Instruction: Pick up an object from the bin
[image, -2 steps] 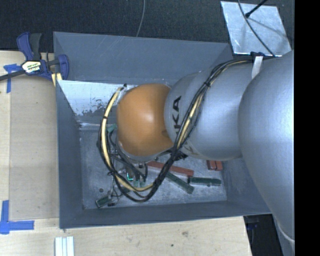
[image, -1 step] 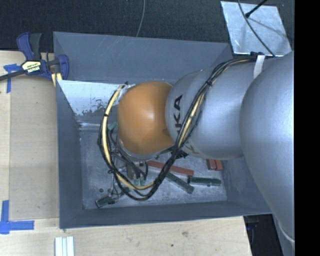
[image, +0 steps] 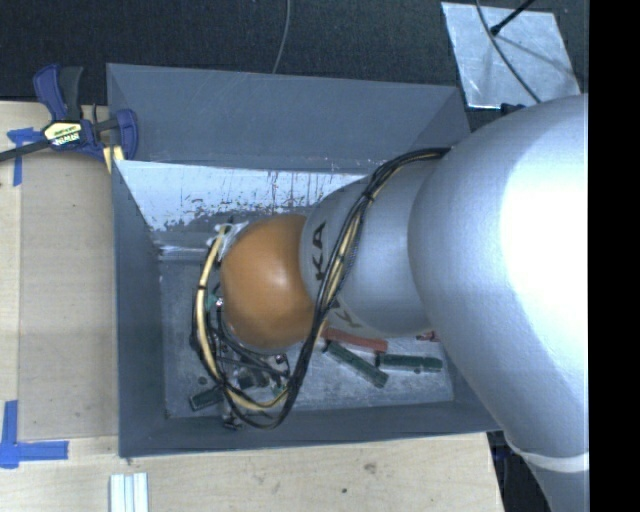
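Gripper (image: 240, 385), lower left of bin (image: 140, 300): open or closed, cannot tell. Advice: centre over 1 item before closing.

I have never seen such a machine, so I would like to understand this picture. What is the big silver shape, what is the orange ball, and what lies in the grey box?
The big silver shape is a robot arm. It reaches in from the right. One camera looks down on it from above, somewhat from the side.

The orange ball is a cover on the arm's wrist, with cables round it. Both are parts of the robot. Below the cover is the dark gripper, low in the box, toward the picture's lower left.

The grey box is a metal bin of small loose things, from which the robot should pick one. Beside the arm lie a thin red piece and two green pieces; what they are I cannot tell. Whether the gripper holds anything cannot be seen.
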